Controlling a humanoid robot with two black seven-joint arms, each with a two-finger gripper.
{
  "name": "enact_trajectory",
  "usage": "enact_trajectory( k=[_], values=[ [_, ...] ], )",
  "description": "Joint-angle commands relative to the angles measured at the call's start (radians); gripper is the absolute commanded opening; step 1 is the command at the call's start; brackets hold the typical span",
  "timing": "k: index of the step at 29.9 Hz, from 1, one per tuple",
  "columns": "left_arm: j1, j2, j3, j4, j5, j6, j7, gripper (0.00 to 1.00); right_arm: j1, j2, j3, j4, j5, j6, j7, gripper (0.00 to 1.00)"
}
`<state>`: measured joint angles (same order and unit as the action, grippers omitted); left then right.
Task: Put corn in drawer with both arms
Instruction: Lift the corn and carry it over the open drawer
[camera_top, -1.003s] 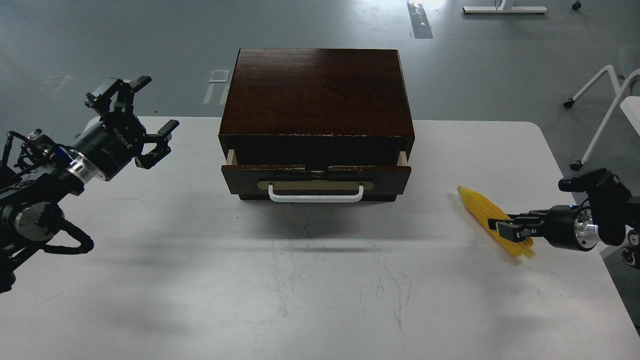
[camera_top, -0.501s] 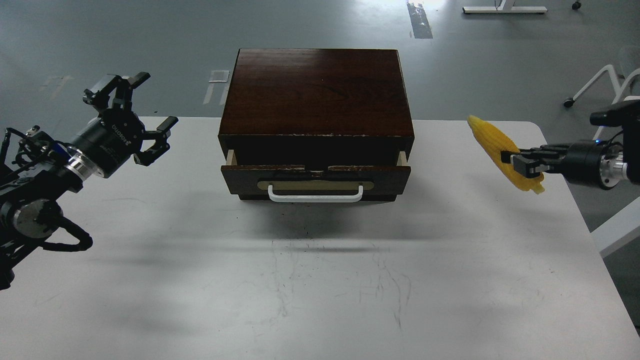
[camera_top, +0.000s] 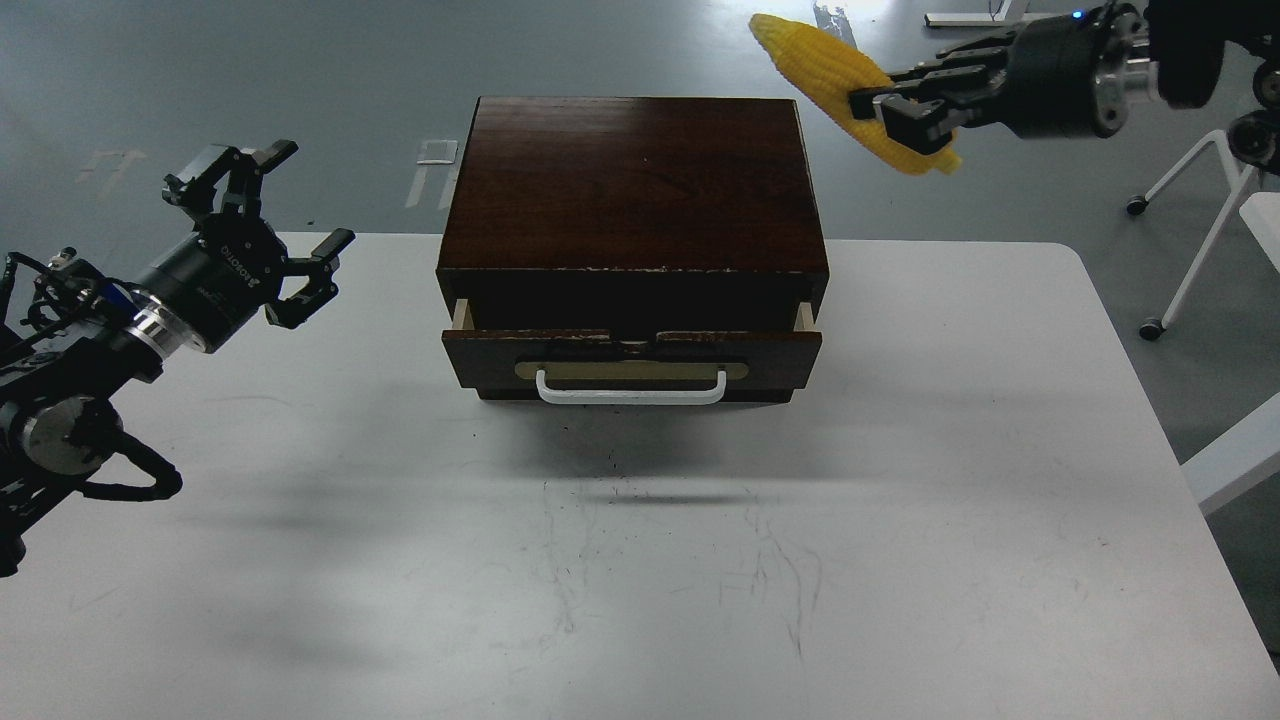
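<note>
Drawer: your dark brown wooden drawer (camera_top: 632, 358) is slightly open, inside too dark to tell.
Corn: bumpy yellow plastic corn cob (camera_top: 835, 82) clamped in your right gripper (camera_top: 885, 112), high past the cabinet's right corner.
Left gripper (camera_top: 270, 215): fingers apart, over the white tabletop (camera_top: 640, 560) edge.

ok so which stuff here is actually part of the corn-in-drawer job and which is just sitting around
Part of the job:
- corn, held up in the right gripper
- drawer, pulled out only a little
- left gripper, open, empty, left of the cabinet

Just around:
- white table
- white chair on castors, on the floor to the right
- white frame on the floor at the back
</note>
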<state>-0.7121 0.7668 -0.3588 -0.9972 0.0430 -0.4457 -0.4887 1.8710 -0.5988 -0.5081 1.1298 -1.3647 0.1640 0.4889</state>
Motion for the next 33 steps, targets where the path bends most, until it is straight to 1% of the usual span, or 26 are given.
enact_trajectory(
  k=[1, 4, 6, 10, 15, 21, 33],
  values=[
    [-0.001, 0.0, 0.0, 0.0, 0.002, -0.001, 0.0, 0.99, 0.082, 0.13, -0.058, 0.01, -0.002, -0.001, 0.0, 0.0],
    [-0.001, 0.003, 0.0, 0.0, 0.002, -0.001, 0.0, 0.99, 0.114, 0.235, -0.081, 0.013, -0.004, -0.003, 0.0, 0.0],
    [-0.001, 0.005, 0.0, 0.0, 0.002, -0.001, 0.0, 0.99, 0.12, 0.284, -0.096, 0.019, -0.004, -0.006, 0.0, 0.0],
    [-0.001, 0.015, 0.0, -0.003, 0.002, -0.001, 0.0, 0.99, 0.12, 0.359, -0.128, 0.036, -0.04, -0.011, 0.0, 0.0],
    [-0.001, 0.023, 0.0, -0.003, 0.002, -0.001, 0.0, 0.99, 0.12, 0.418, -0.156, 0.044, -0.097, -0.038, 0.0, 0.0],
    [-0.001, 0.037, 0.0, -0.009, 0.002, -0.001, 0.0, 0.99, 0.119, 0.441, -0.184, 0.044, -0.146, -0.041, 0.0, 0.0],
    [0.0, 0.037, 0.0, -0.009, 0.002, -0.001, 0.0, 0.99, 0.083, 0.445, -0.233, 0.028, -0.146, -0.064, 0.0, 0.02]
  ],
)
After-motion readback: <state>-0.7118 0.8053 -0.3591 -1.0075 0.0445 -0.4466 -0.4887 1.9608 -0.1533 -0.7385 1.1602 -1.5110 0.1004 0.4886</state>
